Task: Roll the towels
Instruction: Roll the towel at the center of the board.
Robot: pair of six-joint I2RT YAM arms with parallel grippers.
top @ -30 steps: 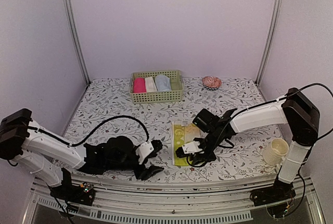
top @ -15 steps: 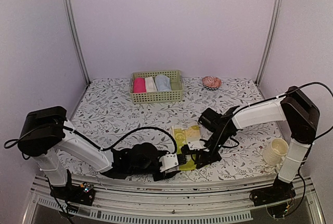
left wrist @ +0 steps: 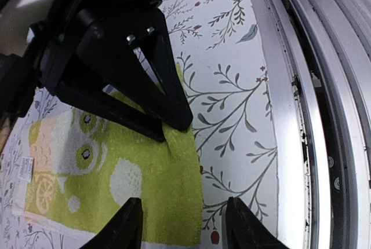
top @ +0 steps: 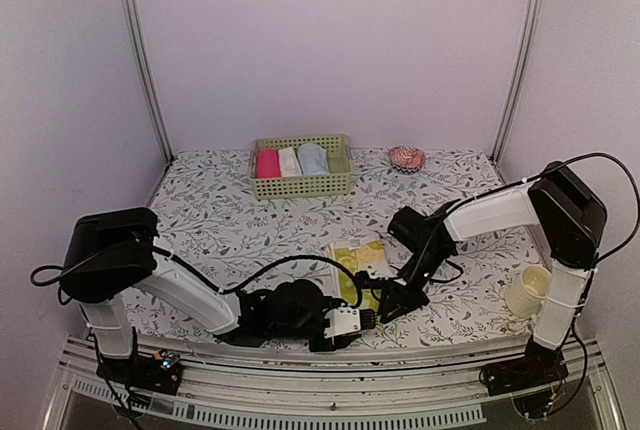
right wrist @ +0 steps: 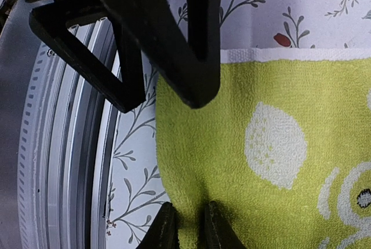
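The yellow-green towel (top: 358,253) with pale printed shapes lies flat near the table's front edge. It also shows in the left wrist view (left wrist: 116,168) and the right wrist view (right wrist: 278,145). My right gripper (top: 385,302) (right wrist: 188,229) is shut on the towel's near edge and pinches a small fold of it. My left gripper (top: 362,318) (left wrist: 185,226) is open, low over the towel's near corner, its fingers straddling the near edge, close to the right gripper. A light blue roll (top: 313,158) sits in the basket at the back.
A green basket (top: 300,186) at the back also holds a pink roll (top: 267,163) and a cream-white roll (top: 290,161). A red-and-white patterned object (top: 406,158) lies back right. A cream cup (top: 528,290) stands front right. A metal rail (left wrist: 313,116) runs along the table's front edge.
My left arm has swung right along the front edge until its gripper reached the towel's near corner. My right gripper has shifted a little to the right, still on the towel's edge.
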